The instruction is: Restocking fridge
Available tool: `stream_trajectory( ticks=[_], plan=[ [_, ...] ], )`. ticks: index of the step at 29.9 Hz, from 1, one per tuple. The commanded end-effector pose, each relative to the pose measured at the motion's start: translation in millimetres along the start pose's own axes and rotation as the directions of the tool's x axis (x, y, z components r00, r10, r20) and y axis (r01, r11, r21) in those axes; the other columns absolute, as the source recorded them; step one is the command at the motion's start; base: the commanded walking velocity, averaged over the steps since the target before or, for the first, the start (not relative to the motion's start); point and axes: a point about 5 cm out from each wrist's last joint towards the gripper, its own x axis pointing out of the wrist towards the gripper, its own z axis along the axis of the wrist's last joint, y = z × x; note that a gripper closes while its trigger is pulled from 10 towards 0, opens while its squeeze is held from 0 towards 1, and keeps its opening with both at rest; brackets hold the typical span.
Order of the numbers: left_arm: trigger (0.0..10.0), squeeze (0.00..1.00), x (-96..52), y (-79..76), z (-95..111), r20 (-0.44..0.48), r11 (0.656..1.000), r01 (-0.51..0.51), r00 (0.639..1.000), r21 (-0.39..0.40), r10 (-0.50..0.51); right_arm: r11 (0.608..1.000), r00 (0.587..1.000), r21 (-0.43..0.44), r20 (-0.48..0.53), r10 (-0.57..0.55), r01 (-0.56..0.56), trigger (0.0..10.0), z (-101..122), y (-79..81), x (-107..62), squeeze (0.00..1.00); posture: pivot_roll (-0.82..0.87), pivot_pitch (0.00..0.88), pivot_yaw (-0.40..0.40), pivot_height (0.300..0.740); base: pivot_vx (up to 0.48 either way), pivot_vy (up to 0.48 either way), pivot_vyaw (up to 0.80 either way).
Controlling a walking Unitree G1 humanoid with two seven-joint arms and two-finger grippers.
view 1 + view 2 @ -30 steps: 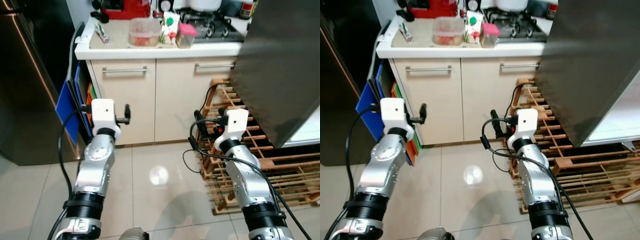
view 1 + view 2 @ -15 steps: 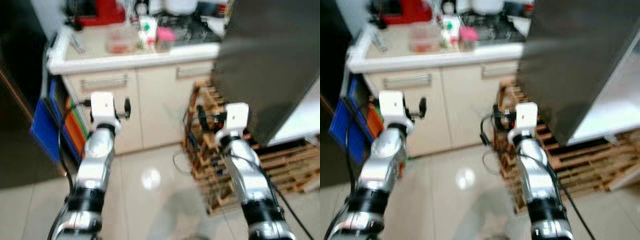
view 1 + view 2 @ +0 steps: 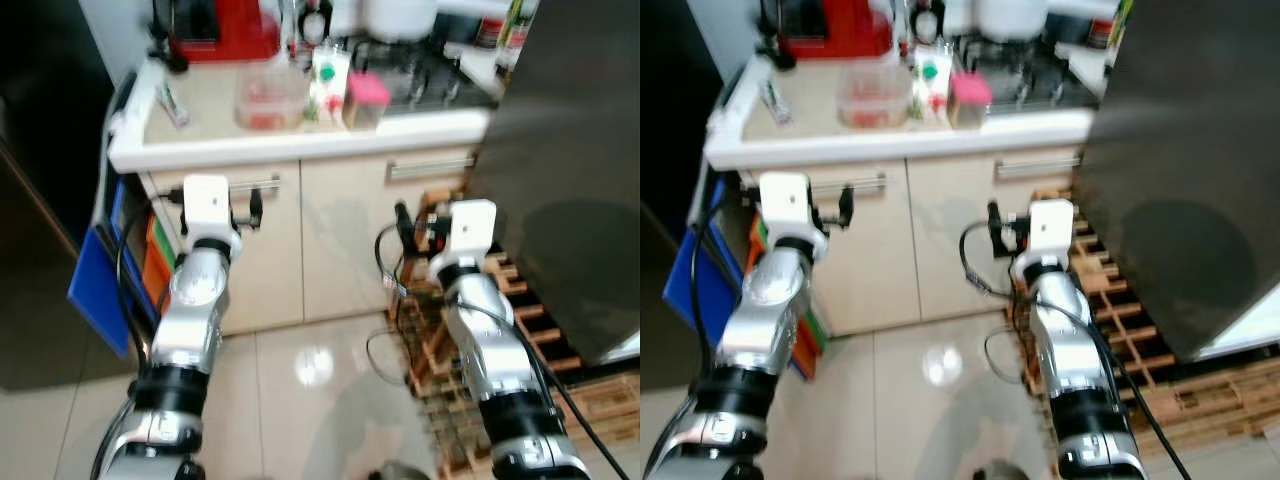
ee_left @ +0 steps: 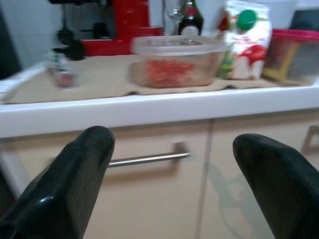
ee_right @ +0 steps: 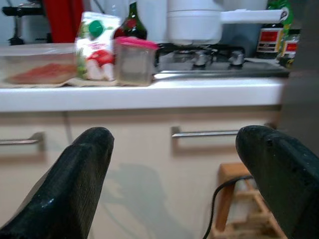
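Observation:
On the beige counter (image 3: pixel 205 135) stand a clear tub with red food (image 3: pixel 268 98), a white carton with a green cap (image 3: pixel 328 82) and a pink-lidded tub (image 3: pixel 366 100). Both arms are held up in front of the cream cabinets, below the counter's edge. My left gripper (image 4: pixel 174 142) is open with nothing between its fingers, facing the clear tub (image 4: pixel 177 62) and a drawer handle (image 4: pixel 147 158). My right gripper (image 5: pixel 175 135) is open too and empty, facing the pink-lidded tub (image 5: pixel 133 60) and the stove (image 5: pixel 219 62).
A dark fridge door (image 3: pixel 575 170) stands open on the right, above a wooden slatted rack (image 3: pixel 440 345) on the floor. A dark fridge side (image 3: pixel 40 190) and blue boards (image 3: pixel 98 282) are on the left. A red appliance (image 3: pixel 222 28) and a small packet (image 3: pixel 173 103) sit on the counter.
The camera has moved, so the whole picture shifted and the counter now looks nearer. Both grippers stay open and empty in front of the cabinets.

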Motion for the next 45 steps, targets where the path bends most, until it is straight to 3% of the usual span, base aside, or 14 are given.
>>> stream_trajectory(
  ticks=[1, 7, 19, 32, 39, 45],
  plan=[
    [10.0, 0.0, -0.2, -1.2, 6.2, 0.031, 1.0, 0.0, 1.0, 0.005, 0.0, 1.0, 0.999, 0.006, 0.045, -0.009, 0.008, 10.0, 13.3, 0.8, 5.6, 0.0, -0.02, 0.0, 0.015, 0.74, 0.48, 0.0, 0.0],
    [10.0, 0.0, -3.3, -0.1, 6.0, 0.039, 1.0, -0.012, 0.999, -0.002, 0.012, 0.999, 0.996, 0.034, 0.086, -0.003, 0.0, 10.0, 27.0, 7.4, 11.7, 0.0, -0.02, 0.0, 0.011, 0.74, 0.48, 0.0, 0.0],
    [10.0, 0.0, -3.5, 1.3, 8.5, 0.04, 1.0, -0.015, 0.999, -0.004, 0.016, 0.995, 0.988, 0.087, 0.137, -0.07, 0.058, 10.0, 51.3, 3.6, 26.2, 0.0, -0.01, 0.0, 0.015, 0.74, 0.472, 0.0, 0.0],
    [10.0, 0.0, -12.1, 9.1, 7.7, 0.031, 1.0, -0.019, 0.999, 0.006, 0.019, 0.992, 0.983, 0.096, 0.157, -0.096, 0.081, 10.0, 66.4, 11.4, 8.0, 0.0, -0.01, 0.0, 0.039, 0.74, 0.029, 0.0, 0.0],
    [10.0, 0.0, -14.1, 5.7, 8.4, 0.026, 1.0, 0.008, 1.0, 0.013, -0.008, 0.986, 0.985, 0.121, 0.111, -0.13, 0.116, 10.0, 66.5, 8.7, 4.2, 0.0, -0.02, 0.0, 0.052, 0.74, 0.0, 0.0, 0.0],
    [10.0, 0.0, -17.9, 7.2, 8.3, 0.014, 0.999, 0.017, 1.0, 0.029, -0.017, 0.974, 0.983, 0.141, 0.021, -0.183, 0.178, 10.0, 51.7, -0.6, 6.3, 0.0, 0.0, 0.0, 0.068, 0.74, 0.0, 0.0, 0.0]
  ],
)
